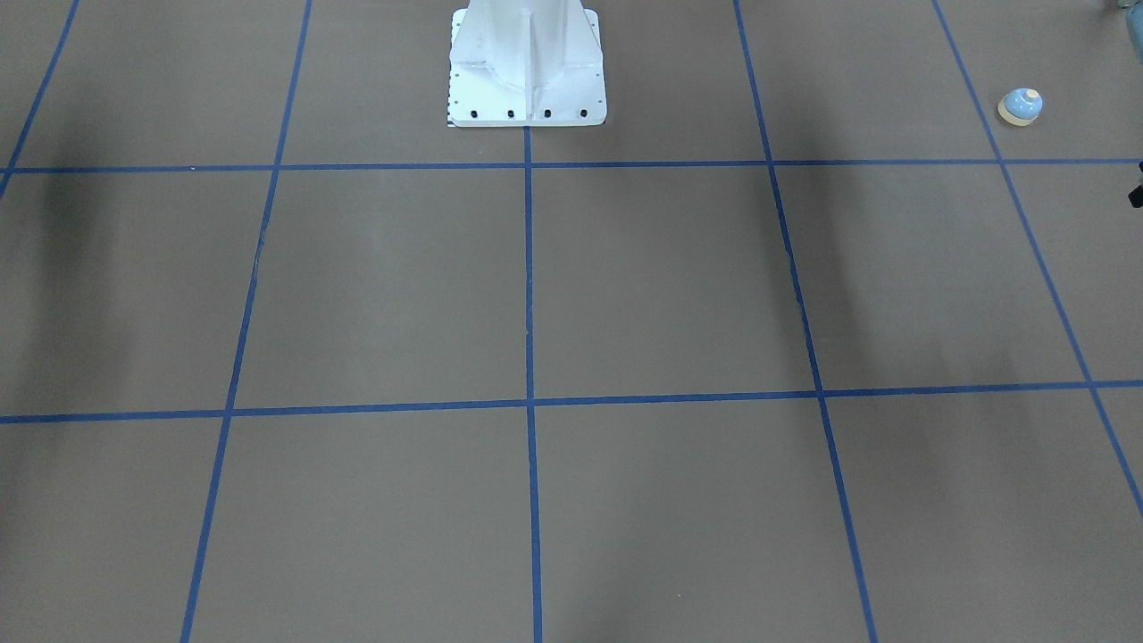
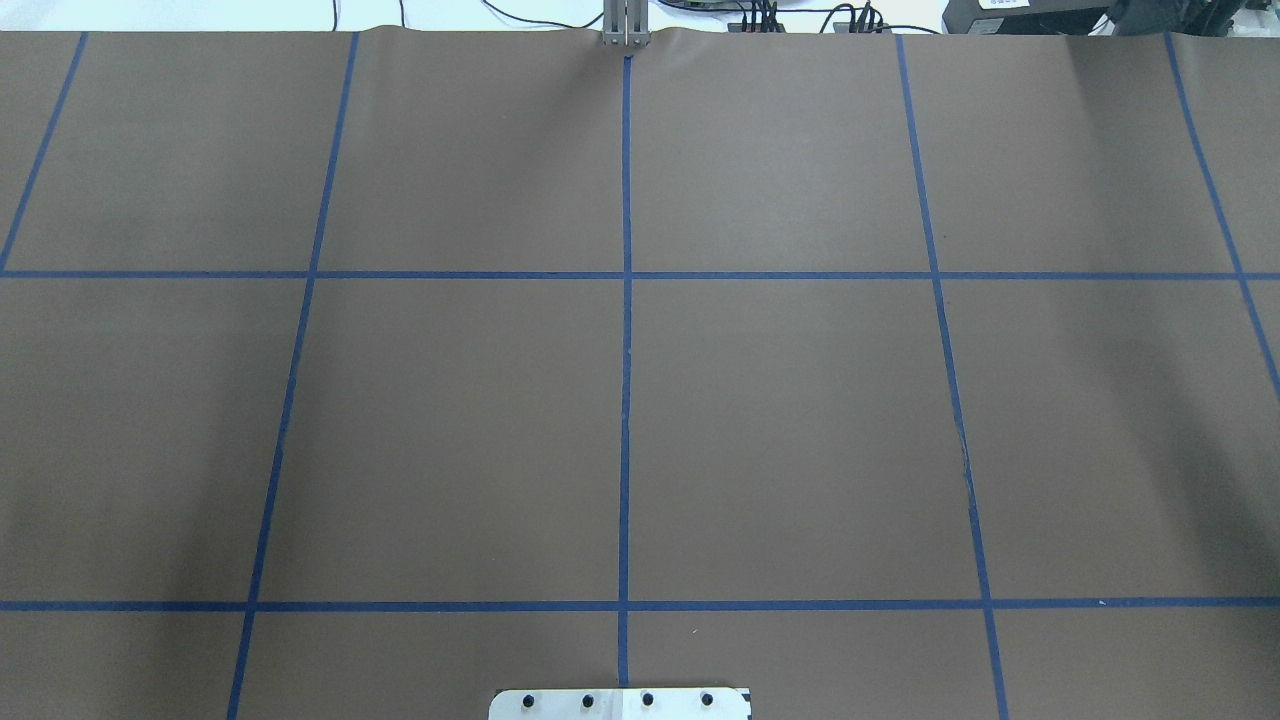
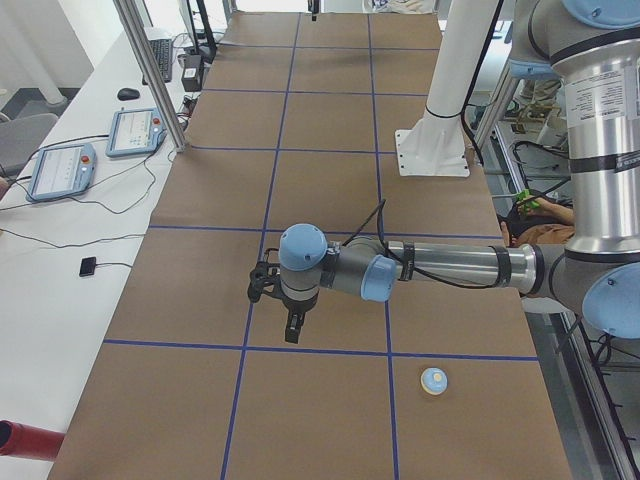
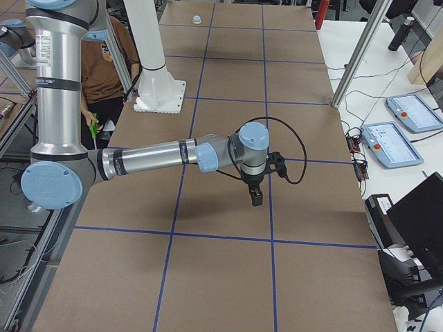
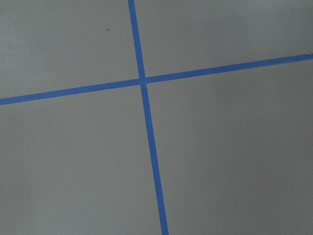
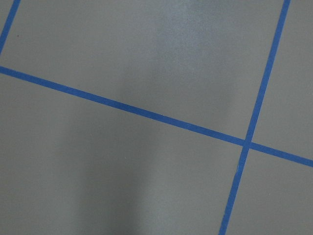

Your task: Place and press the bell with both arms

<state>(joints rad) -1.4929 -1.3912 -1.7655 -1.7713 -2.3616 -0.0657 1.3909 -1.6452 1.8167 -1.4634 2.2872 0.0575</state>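
Observation:
The bell (image 1: 1020, 106) is a small light-blue dome with a cream base and button. It stands upright on the brown table near the robot's left end, and also shows in the exterior left view (image 3: 433, 381) and far off in the exterior right view (image 4: 196, 19). My left gripper (image 3: 291, 330) points down above the table, about one grid square from the bell. My right gripper (image 4: 256, 199) hangs over the table's other end, far from the bell. I cannot tell whether either gripper is open or shut. Both wrist views show only bare table.
The white bolted pedestal (image 1: 527, 67) stands at the robot's side of the table. Blue tape lines (image 2: 626, 330) divide the brown surface into squares. Teach pendants (image 3: 62, 170) and cables lie on the white bench beside the table. A person (image 4: 104, 69) sits behind the pedestal.

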